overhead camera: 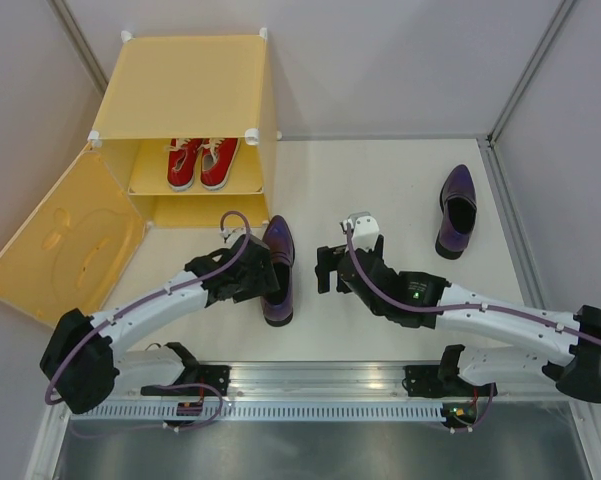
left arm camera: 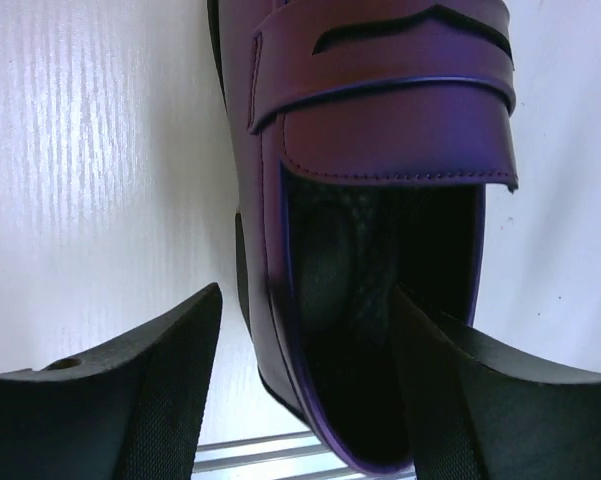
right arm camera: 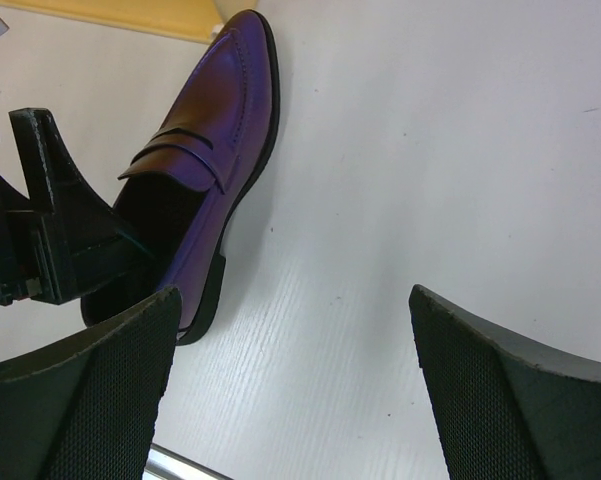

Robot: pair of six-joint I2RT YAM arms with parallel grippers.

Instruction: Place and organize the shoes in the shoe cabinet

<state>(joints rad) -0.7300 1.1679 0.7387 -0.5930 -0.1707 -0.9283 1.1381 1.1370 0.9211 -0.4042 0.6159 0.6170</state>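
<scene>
The left tool [left arm camera: 305, 295] stands open astride one side wall of a glossy dark purple slip-on shoe [left arm camera: 380, 110] on the white bench [overhead camera: 380, 180], with one finger outside the shoe and the other over its opening, not clamped. The right tool [right arm camera: 293, 295] gapes wide with nothing between its fingers, and that same shoe lies just to its left. The matching purple shoe [overhead camera: 457, 212] lies well off to its right and ahead, while the small red canvas sneakers [overhead camera: 200, 163] sit on the shelf of the yellow-orange plastic cube cabinet [overhead camera: 180, 90] ahead of the left tool.

Red sneakers [overhead camera: 202, 163] in open cabinet [overhead camera: 180, 85], purple shoes [overhead camera: 280, 300] outside
</scene>
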